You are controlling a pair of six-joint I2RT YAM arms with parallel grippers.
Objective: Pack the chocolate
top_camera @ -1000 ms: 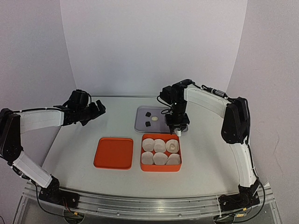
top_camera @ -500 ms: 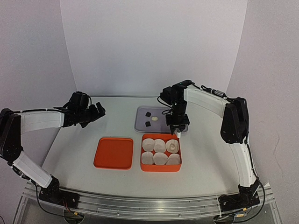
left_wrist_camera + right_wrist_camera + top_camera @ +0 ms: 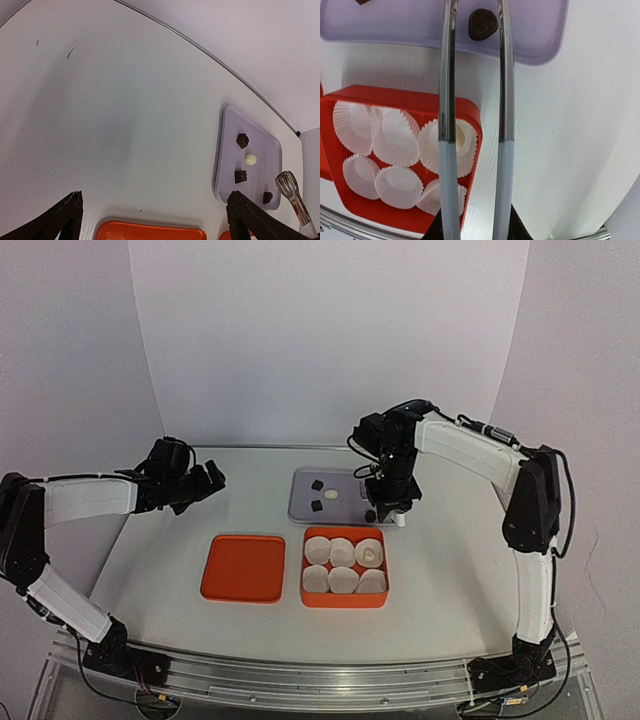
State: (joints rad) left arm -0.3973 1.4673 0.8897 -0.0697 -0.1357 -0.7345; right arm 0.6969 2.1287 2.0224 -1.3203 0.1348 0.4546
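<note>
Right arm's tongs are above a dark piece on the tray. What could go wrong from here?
1. The tongs are above the dark chocolate, near the tray rim; an off-centre squeeze could flick it off the tray.
2. The paper cups crowd and overlap in the orange box; a released piece might land between cups or tip one.

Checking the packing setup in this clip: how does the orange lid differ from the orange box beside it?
The orange lid is shallow and bare; the orange box has taller walls and holds six white paper cups. The lid lies left of the box. One cup in the box holds a cream chocolate; the lid holds nothing. Both are orange, rounded squares of similar footprint.
</note>
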